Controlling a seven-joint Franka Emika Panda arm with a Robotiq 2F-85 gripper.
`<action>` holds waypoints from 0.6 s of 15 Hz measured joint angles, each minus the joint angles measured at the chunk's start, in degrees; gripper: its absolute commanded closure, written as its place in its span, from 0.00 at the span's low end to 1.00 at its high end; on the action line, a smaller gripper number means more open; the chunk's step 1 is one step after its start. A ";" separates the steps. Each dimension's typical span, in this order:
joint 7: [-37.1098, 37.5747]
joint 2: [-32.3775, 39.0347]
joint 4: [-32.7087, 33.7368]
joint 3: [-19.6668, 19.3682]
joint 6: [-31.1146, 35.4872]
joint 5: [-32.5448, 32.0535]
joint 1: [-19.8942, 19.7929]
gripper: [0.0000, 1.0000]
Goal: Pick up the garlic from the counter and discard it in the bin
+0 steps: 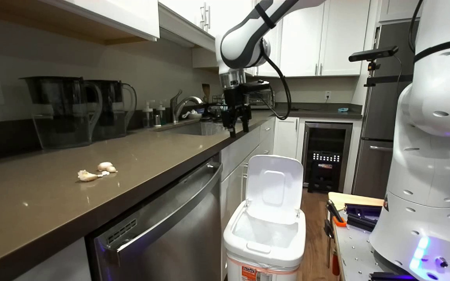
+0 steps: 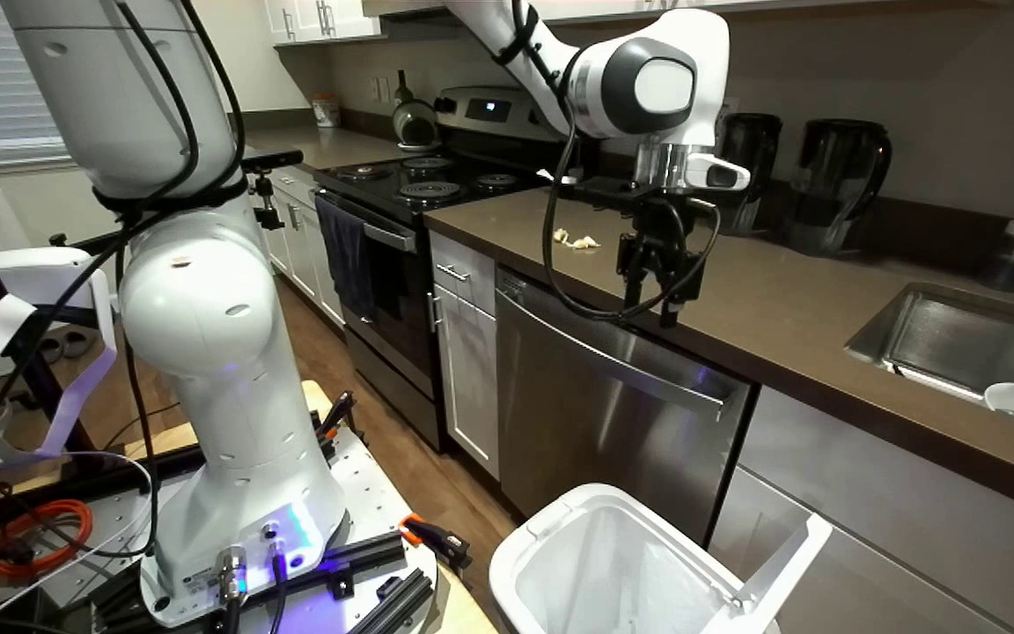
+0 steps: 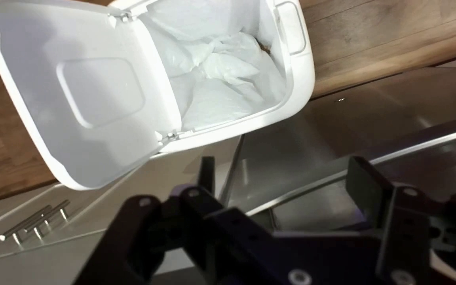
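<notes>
The garlic, a few small cream-white pieces, lies on the dark brown-grey counter (image 1: 150, 150) in both exterior views: garlic (image 1: 87, 176) and garlic (image 2: 584, 242). It is out of the wrist view. The white bin (image 1: 264, 255) stands on the floor before the counter with its lid up; it also shows in an exterior view (image 2: 535, 546) and the wrist view (image 3: 301, 93), with a white bag inside. My gripper (image 1: 239, 130) points down near the counter's front edge, away from the garlic. In the wrist view my gripper (image 3: 281, 166) is open, with nothing between its fingers.
Two dark-topped water pitchers (image 1: 63, 117) stand against the wall behind the garlic. The sink (image 2: 982, 339) is set into the counter. The steel dishwasher (image 2: 599, 387) has a protruding handle. White upper cabinets (image 1: 131, 15) overhang the counter. A stove (image 2: 428, 176) adjoins its end.
</notes>
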 measured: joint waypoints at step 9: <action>-11.13 6.55 12.71 5.07 0.85 1.71 5.79 0.00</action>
